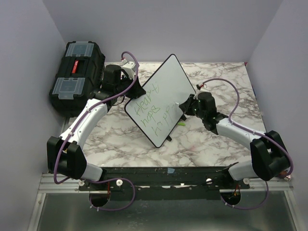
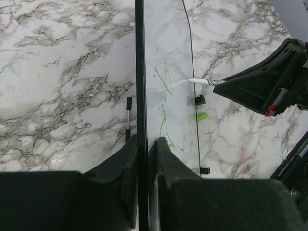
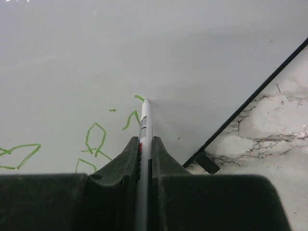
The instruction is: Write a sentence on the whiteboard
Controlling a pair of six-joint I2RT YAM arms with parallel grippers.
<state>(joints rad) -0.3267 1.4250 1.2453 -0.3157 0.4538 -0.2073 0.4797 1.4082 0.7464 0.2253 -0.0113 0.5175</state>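
Observation:
The whiteboard (image 1: 163, 91) stands tilted on the marble table, its face toward the right arm. My left gripper (image 1: 136, 89) is shut on the board's left edge; in the left wrist view the thin black edge (image 2: 140, 72) runs straight between the jaws (image 2: 147, 142). The sentence (image 1: 153, 109) is green handwriting in three lines on the board's lower half. My right gripper (image 1: 185, 106) is shut on a white marker (image 3: 145, 122), whose tip touches the whiteboard (image 3: 154, 43) at the end of a short green stroke (image 3: 138, 97). Green letters (image 3: 95, 138) lie left of the tip.
A black toolbox (image 1: 77, 72) with clear lid compartments sits at the back left, behind the left arm. A small green marker cap (image 1: 181, 123) lies on the table below the board's right corner. Black clip feet (image 3: 207, 161) stick out from the board's edge. Grey walls enclose the table.

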